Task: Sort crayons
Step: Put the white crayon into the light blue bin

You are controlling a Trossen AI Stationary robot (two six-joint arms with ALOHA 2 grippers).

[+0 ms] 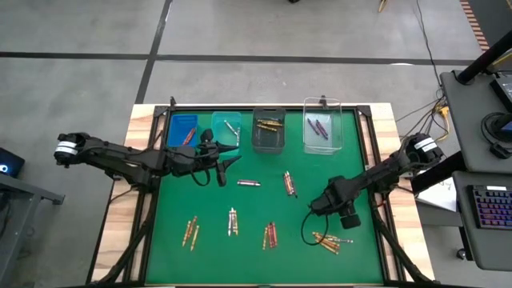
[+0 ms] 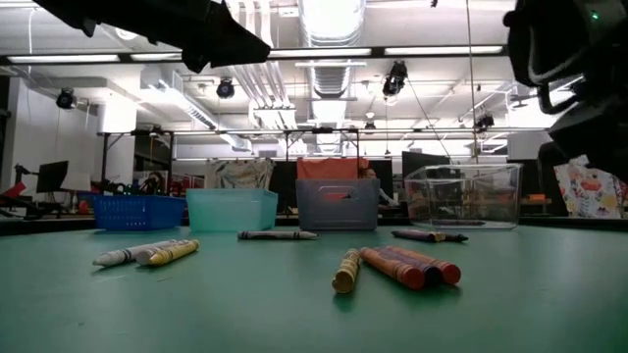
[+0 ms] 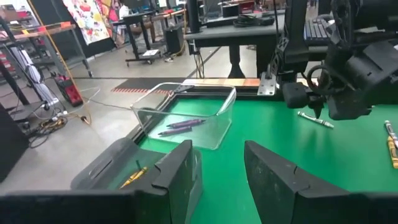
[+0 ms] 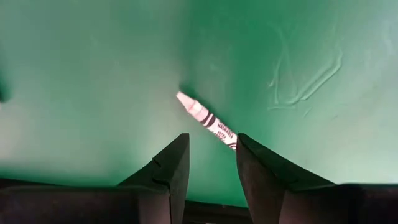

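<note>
Crayons lie scattered on the green mat (image 1: 160,256): a silver-grey one (image 1: 249,183), a pair (image 1: 290,184), and small groups near the front (image 1: 190,232), (image 1: 233,222), (image 1: 270,234), (image 1: 332,242). My right gripper (image 4: 211,140) points down, open, just above a white crayon (image 4: 208,119) that lies flat on the mat; its fingers do not touch it. My left gripper (image 1: 232,154) hovers open and nearly level in front of the teal bin (image 1: 226,128), with nothing between its fingers (image 3: 217,155).
Along the far edge stand a blue bin (image 1: 182,128), the teal bin, a grey bin (image 1: 269,128) with gold crayons and a clear bin (image 3: 186,118) with purple crayons. My right arm (image 3: 348,68) shows beyond the left fingers.
</note>
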